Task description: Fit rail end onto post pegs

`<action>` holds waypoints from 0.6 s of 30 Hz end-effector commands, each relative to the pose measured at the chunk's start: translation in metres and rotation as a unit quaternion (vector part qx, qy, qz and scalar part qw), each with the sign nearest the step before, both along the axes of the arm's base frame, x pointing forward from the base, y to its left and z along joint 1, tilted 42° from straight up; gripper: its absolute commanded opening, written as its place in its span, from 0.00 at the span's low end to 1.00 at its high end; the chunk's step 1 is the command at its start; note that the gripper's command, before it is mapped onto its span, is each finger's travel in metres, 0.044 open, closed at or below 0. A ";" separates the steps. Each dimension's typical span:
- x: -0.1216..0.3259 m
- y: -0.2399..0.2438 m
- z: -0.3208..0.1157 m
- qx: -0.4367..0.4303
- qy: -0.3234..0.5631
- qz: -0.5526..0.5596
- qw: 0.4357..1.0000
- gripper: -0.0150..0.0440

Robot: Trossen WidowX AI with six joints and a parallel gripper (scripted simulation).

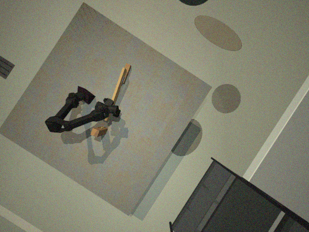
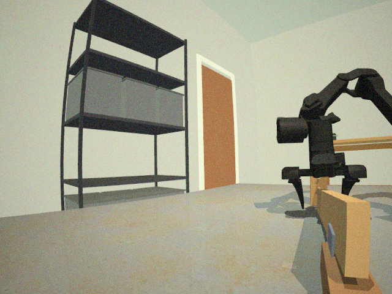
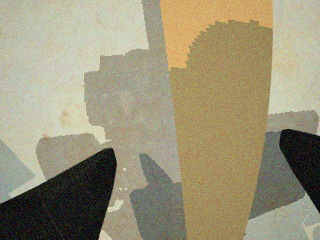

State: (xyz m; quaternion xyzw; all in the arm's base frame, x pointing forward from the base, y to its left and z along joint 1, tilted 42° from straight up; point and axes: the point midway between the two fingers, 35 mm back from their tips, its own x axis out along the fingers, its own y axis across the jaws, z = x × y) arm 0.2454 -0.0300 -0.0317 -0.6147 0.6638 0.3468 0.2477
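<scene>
The long wooden rail (image 1: 117,90) (image 2: 345,228) (image 3: 220,150) runs from the low footboard block (image 1: 127,66) (image 2: 335,278), where its far end sits by the grey bracket (image 2: 331,243), down to the table near the short wooden post (image 1: 99,131) (image 2: 316,185). The rail's near end lies in front of the post, apart from it. My gripper (image 1: 110,113) (image 2: 323,193) (image 3: 199,148) is open and points down. Its two fingers straddle the rail close to the near end, one on each side, with gaps to the wood. The pegs are too small to make out.
The table top (image 1: 149,124) is a large square with its edges far from the arm. A tall dark shelf rack (image 2: 126,126) (image 1: 237,199) with grey bins and an orange door (image 2: 218,133) stand off the table. A wooden bar (image 2: 364,142) shows behind the arm.
</scene>
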 end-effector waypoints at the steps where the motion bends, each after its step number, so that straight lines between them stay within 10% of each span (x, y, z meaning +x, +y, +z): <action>1: -0.002 -0.002 -0.002 -0.001 0.004 0.003 1.000 0.87; 13: -0.002 -0.002 -0.002 -0.001 0.004 0.003 1.000 0.33; 18: -0.002 -0.002 -0.002 -0.001 0.004 0.003 1.000 0.28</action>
